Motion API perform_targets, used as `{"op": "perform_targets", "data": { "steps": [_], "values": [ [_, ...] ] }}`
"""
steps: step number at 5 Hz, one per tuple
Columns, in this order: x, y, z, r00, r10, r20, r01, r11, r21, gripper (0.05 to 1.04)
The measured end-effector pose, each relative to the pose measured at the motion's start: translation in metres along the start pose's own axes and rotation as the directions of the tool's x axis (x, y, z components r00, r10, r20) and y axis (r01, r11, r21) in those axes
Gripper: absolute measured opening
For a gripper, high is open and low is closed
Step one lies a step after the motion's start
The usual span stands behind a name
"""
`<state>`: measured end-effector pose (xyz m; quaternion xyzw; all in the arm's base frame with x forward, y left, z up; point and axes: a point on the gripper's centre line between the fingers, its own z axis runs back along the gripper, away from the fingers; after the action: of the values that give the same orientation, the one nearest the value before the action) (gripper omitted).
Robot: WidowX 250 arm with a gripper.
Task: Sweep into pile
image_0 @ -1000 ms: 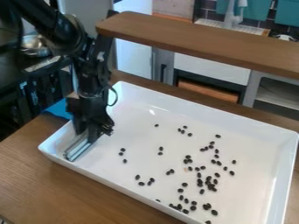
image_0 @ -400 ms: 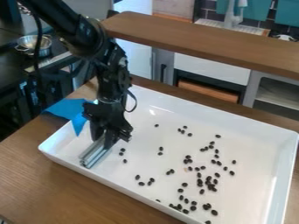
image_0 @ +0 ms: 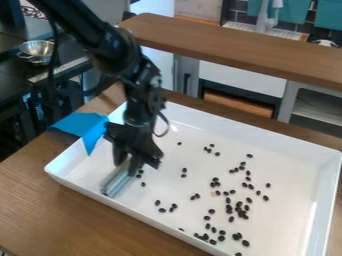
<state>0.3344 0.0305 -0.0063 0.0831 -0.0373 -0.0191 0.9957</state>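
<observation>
On the brown wooden table (image_0: 57,215) sits a white tray (image_0: 325,192), dark beans (image_0: 238,206) scattered over its floor, mostly toward the right. At its left side, the gripper (image_0: 127,159) pinches a silvery ridged piece (image_0: 116,183) near the front wall. A blue cloth (image_0: 81,125) overlaps the left rim. Behind are a raised wooden shelf (image_0: 220,46) and, upper left, a metal bowl (image_0: 39,49).

Arm (image_0: 120,47): in from upper left | wrist (image_0: 139,111): hanging | fingers (image_0: 136,163): downward, clamped
</observation>
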Motion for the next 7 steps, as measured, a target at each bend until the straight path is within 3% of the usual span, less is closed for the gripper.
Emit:
{"op": "perform_targets", "data": {
  "steps": [4, 7],
  "values": [
    [-0.003, -0.061, 0.009, 1.000, 0.006, 0.008, -0.006, 1.000, -0.002, 0.354],
    [-0.014, -0.126, 0.024, 0.999, -0.043, -0.021, 0.042, 0.997, -0.066, 0.354]
  ]
}}
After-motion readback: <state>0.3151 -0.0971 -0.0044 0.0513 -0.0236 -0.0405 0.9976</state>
